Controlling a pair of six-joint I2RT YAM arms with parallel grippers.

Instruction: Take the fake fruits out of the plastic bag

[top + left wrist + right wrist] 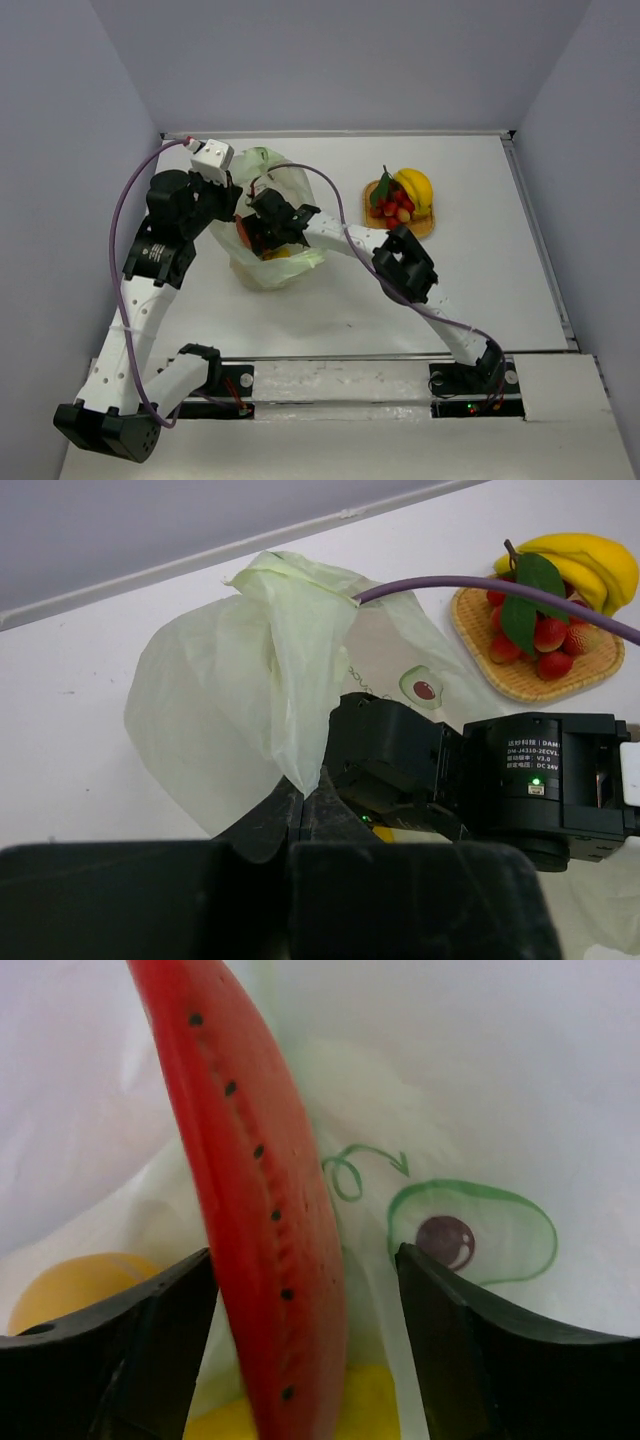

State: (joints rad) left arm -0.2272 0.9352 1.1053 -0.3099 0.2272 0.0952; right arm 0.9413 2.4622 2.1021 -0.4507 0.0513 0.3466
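Plastic bag [230,700] is being held open near the far-left corner of the table [480,280] by left gripper [305,810] (clenched on film). Watermelon slice [250,1160] is being bracketed by spread right gripper [302,1253]; next, probably: close, lift out.

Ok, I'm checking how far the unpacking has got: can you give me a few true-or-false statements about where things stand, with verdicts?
1. The left gripper pinches a fold of the plastic bag. True.
2. The right gripper hovers over the woven tray. False: it is inside the bag, open, with its fingers either side of a red watermelon slice.
3. Bananas and red berries lie on the tray. True.
4. The bag is empty. False: the slice and yellow pieces are inside.
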